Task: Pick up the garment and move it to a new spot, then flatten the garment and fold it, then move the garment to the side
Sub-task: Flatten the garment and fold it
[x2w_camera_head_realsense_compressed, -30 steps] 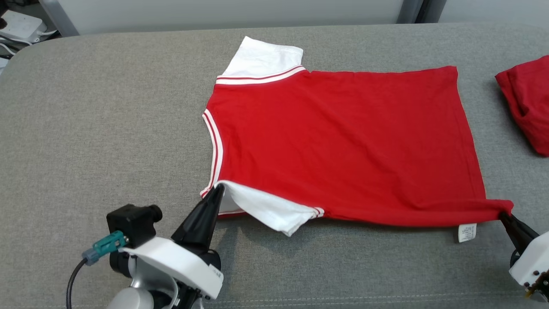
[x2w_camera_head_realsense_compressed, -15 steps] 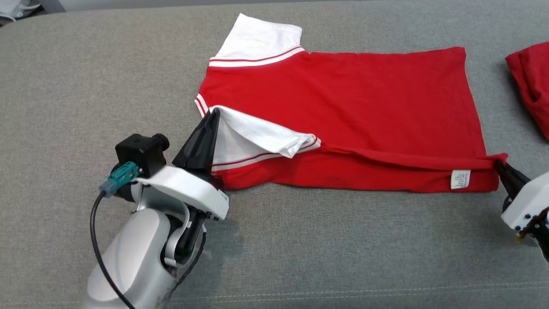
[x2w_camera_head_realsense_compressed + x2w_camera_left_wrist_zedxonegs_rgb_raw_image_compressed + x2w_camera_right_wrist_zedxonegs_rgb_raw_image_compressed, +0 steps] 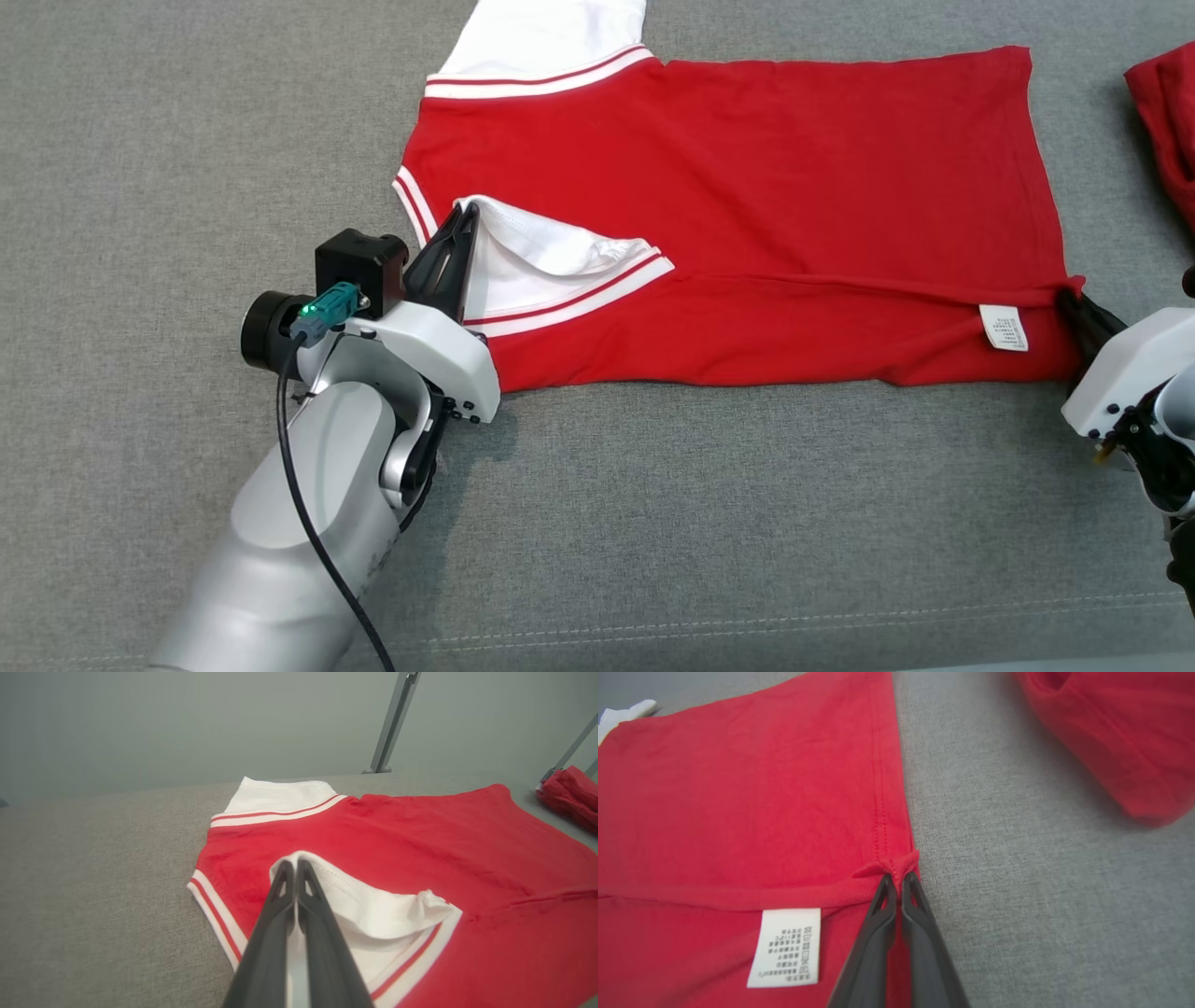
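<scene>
Folding, on the grey counter, the near edge of the red garment over its own body.

We have the garment spread across the counter's middle, collar end to the left, with a second red cloth lying apart at the far right. Our left hand is pressed together on the white sleeve at its shoulder, and our right hand pinches the near hem corner, so both ends travel together and the crease stays straight. A second ago that edge lay nearest us. Now it sits over the body, with the label on the doubled strip, and our view has tilted too.
</scene>
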